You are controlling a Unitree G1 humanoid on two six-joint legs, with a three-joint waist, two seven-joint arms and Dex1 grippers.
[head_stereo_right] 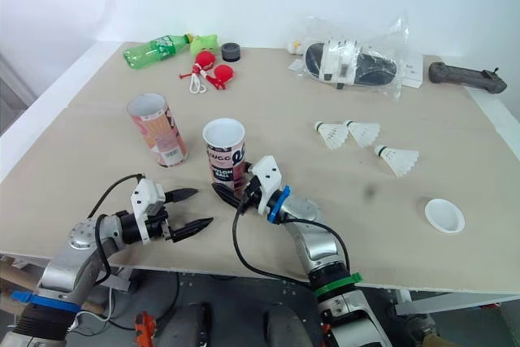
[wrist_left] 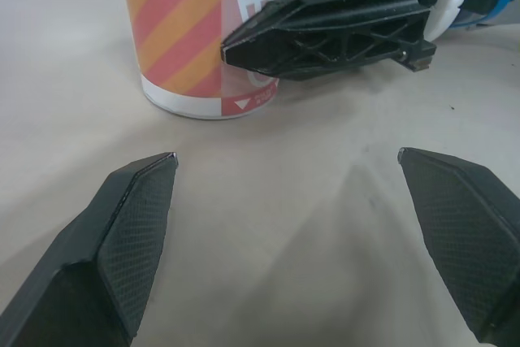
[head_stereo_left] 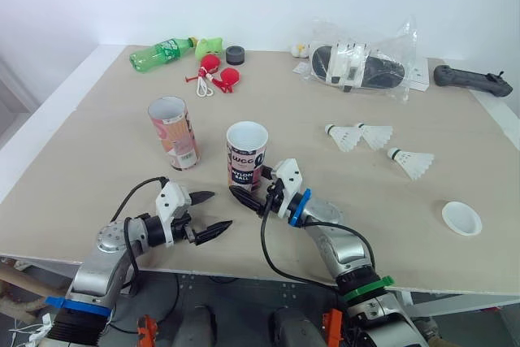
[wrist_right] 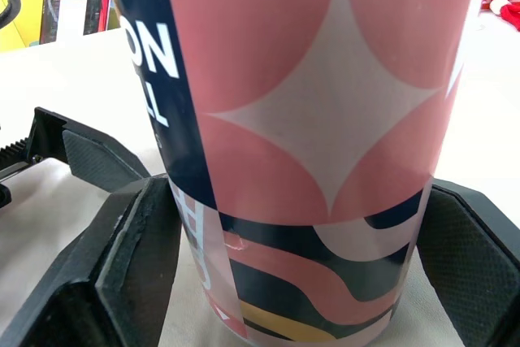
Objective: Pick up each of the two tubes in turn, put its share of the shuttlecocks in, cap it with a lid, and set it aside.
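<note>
— Beige table [head_stereo_left: 97, 168] against a white wall, clutter along the far edge. Where are the tubes?

— Both stand upright with open mouths, left of the middle. The far tube [head_stereo_left: 173, 133] is pink and orange. The near tube [head_stereo_left: 246, 152] has a white rim with dark blue and pink print, and it stands nearer the front edge, a little to the right of the other.

— And the pincers?

— The right pincer [head_stereo_left: 248, 184] is closed on the near tube low down, one pad against each side of its wall, and the tube's base is on the table. The left pincer [head_stereo_left: 221, 209] is spread wide and holds nothing. It sits low over the table just left of the near tube and points toward it.

— Shuttlecocks?

— Three lie on the right half. Two shuttlecocks [head_stereo_left: 359, 136] lie side by side, touching, and a third shuttlecock [head_stereo_left: 412, 162] lies near them, further right and closer to the front.

— A lid?

— One white lid [head_stereo_left: 461, 218] lies near the front right, well apart from both tubes.

— The back row?

— A green bottle [head_stereo_left: 161, 54] lies on its side. Beside it are a red toy [head_stereo_left: 218, 73] and a black disc [head_stereo_left: 236, 55]. Then comes a clear plastic bag [head_stereo_left: 361, 64] with something dark inside, and a black handle [head_stereo_left: 473, 80] lies at the far right.
</note>
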